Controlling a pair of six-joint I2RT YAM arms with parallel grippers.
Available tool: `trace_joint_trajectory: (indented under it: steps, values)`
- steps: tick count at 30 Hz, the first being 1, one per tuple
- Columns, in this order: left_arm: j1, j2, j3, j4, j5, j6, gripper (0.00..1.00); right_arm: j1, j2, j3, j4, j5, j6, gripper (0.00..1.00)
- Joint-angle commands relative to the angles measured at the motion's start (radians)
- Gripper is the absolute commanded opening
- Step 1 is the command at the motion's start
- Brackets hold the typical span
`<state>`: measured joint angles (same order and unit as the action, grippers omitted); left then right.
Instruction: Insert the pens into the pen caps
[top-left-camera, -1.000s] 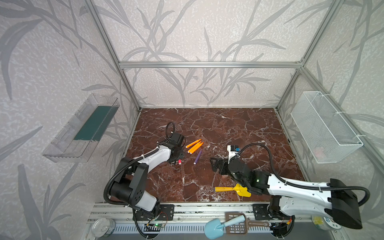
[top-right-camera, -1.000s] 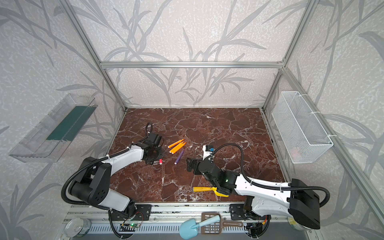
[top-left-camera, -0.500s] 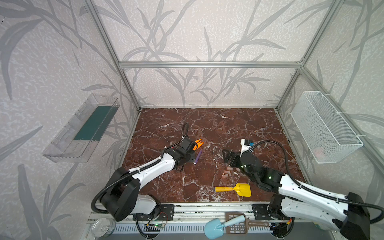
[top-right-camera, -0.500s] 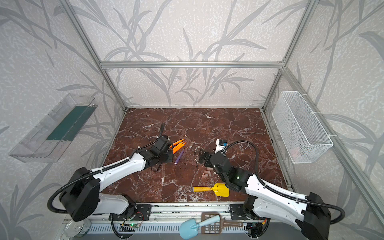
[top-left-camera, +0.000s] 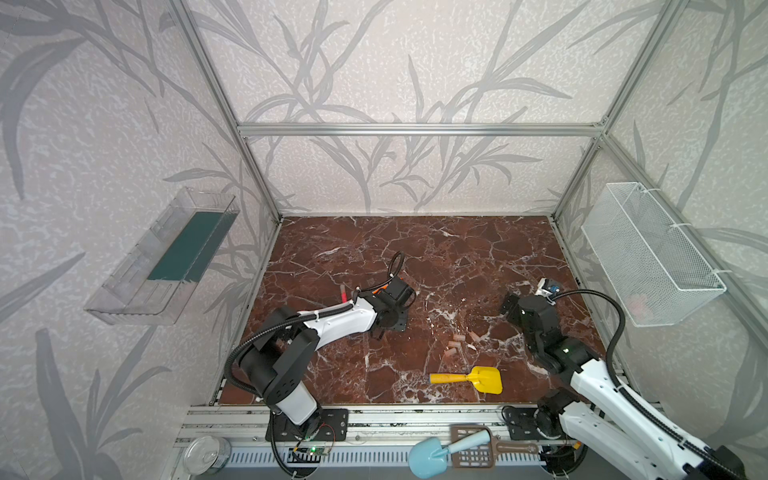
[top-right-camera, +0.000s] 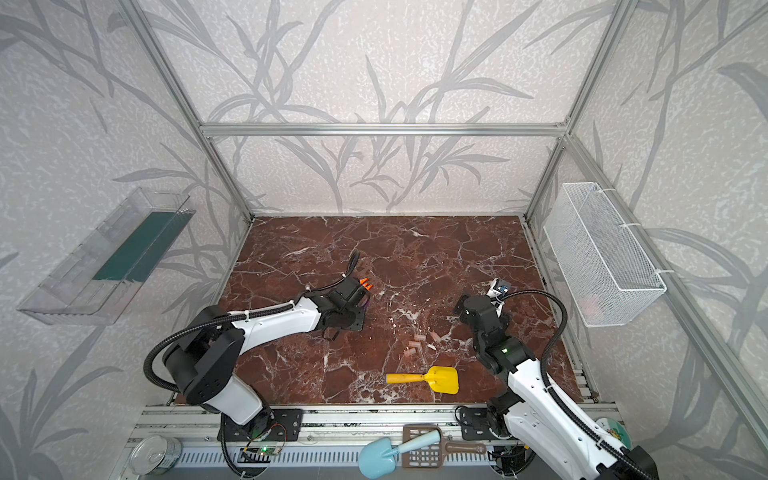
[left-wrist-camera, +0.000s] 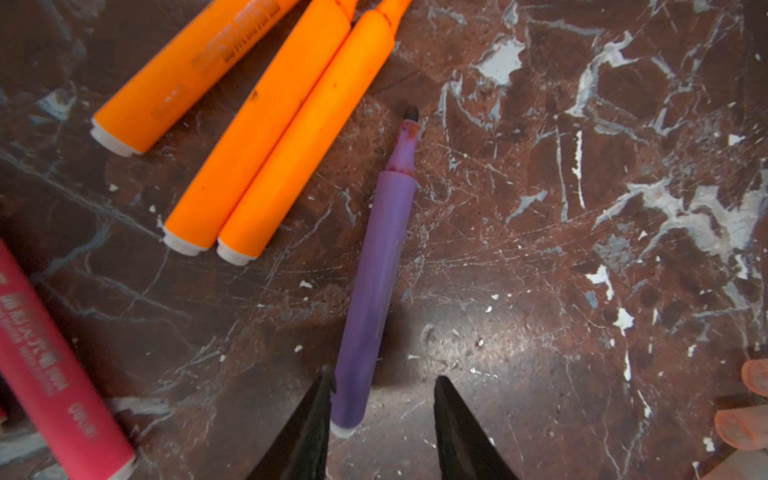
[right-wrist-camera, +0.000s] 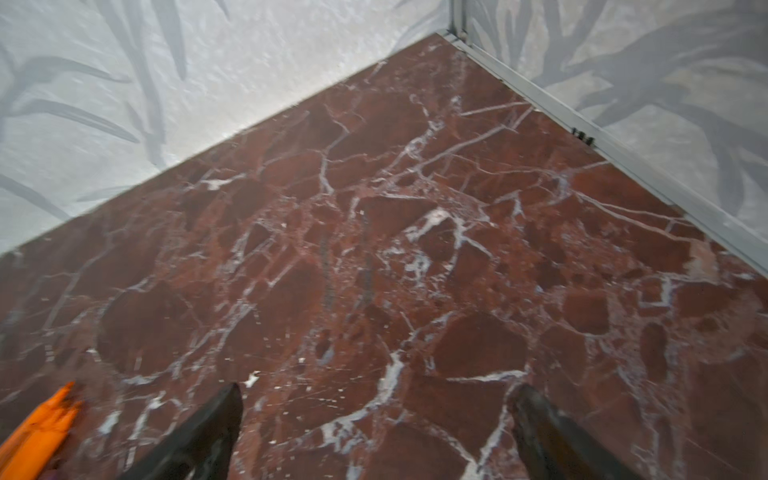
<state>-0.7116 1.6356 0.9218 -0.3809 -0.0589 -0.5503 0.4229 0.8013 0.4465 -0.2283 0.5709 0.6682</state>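
Marble tabletop (top-left-camera: 415, 249): right gripper (right-wrist-camera: 380, 387) is spread wide over bare slab right of centre, holding nothing. Left gripper (left-wrist-camera: 382, 379) is part-spread left of centre, straddling the back end of the purple pen (left-wrist-camera: 374, 282) (touches one finger, not pinched). Yellow toy shovel (top-left-camera: 478, 379) lies by the front edge. Three orange pens (left-wrist-camera: 266, 137) and a pink-red pen (left-wrist-camera: 50, 365) lie beside the purple one. Pen caps (top-left-camera: 455, 344) lie loose between shovel and centre.
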Motion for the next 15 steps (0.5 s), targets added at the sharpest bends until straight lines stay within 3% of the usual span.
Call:
trace_joint_trajectory:
  steps: [1,4,15]
  values:
    - [0.000,0.030,0.033,-0.045,-0.024,0.010,0.43,-0.034,0.028,-0.031,0.032,0.062,-0.045,0.99]
    - [0.000,0.049,0.043,-0.050,-0.024,0.009,0.43,-0.047,0.025,-0.047,0.081,0.006,-0.073,0.99]
    - [0.000,0.084,0.063,-0.073,-0.029,-0.002,0.41,-0.048,-0.020,-0.082,0.106,-0.014,-0.085,0.99]
